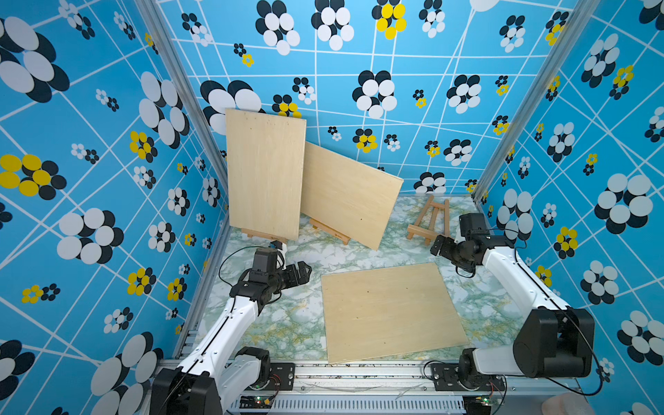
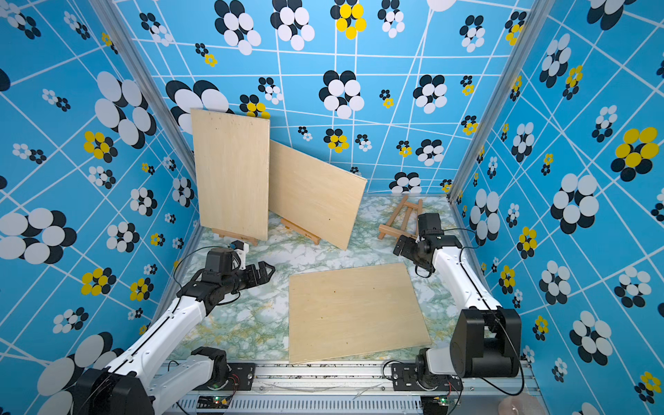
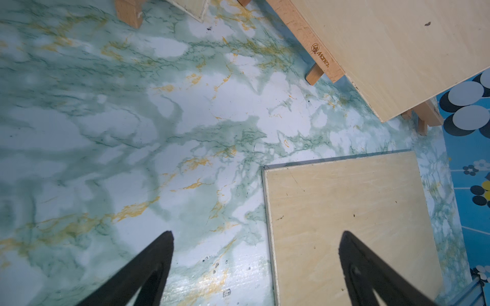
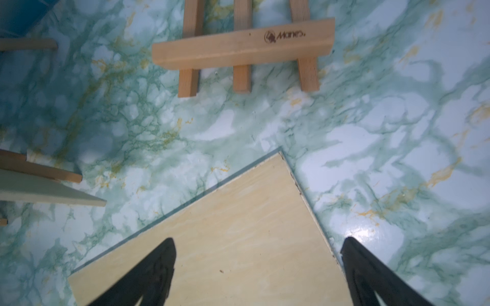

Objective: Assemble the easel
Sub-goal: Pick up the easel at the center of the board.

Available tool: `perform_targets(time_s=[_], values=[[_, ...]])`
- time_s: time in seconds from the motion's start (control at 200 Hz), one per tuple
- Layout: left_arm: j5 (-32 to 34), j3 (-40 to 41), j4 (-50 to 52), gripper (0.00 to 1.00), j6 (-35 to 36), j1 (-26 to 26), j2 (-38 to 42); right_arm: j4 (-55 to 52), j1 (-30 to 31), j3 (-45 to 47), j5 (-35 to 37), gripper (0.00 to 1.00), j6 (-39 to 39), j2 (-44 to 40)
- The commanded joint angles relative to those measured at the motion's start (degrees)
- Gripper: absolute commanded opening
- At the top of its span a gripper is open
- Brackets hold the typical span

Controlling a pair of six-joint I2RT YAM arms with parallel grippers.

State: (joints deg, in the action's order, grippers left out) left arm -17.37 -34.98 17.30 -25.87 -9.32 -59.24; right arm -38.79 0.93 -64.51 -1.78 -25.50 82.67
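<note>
Left gripper point(image 1: 304, 270) and right gripper point(image 1: 437, 247) gape empty by the flat board's point(image 1: 391, 312) far corners; it looks thin, stiff, light, flush on the bench point(image 1: 284, 323), so pinch an edge.

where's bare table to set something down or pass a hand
Largest bare patch of table: between the flat board and the left wall, partly under the left gripper. A bare strip runs between it and the two propped boards. Crowded: back left, upright board and tilted board overlap in view; back right, empty easel beside right gripper.
</note>
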Motion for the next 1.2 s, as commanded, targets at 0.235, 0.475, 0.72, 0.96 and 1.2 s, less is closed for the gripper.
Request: perform_targets(time_s=[0.235,0.475,0.72,0.96,1.2], values=[[-4.9,-3.3,0.7,0.99,-0.3,1.1,-1.4,-4.1,-0.9,-10.7,0.6,0.99,1.7,10.3],[-7.9,-2.9,0.2,0.99,0.6,1.1,-1.2,-3.6,-0.9,-11.8,-0.2,0.99,1.9,12.6],[-9.7,-2.9,-0.1,0.99,0.8,1.1,-1.4,-4.9,-1.1,-16.3,1.5,0.98,2.1,17.0],[-11.2,-2.7,-0.8,0.99,0.7,1.1,-1.1,-6.0,-2.3,-23.9,2.9,0.95,2.2,23.1],[-12.0,-2.1,-1.4,0.99,0.5,1.2,-1.0,-8.5,-4.4,-34.2,5.1,0.90,3.1,29.8]])
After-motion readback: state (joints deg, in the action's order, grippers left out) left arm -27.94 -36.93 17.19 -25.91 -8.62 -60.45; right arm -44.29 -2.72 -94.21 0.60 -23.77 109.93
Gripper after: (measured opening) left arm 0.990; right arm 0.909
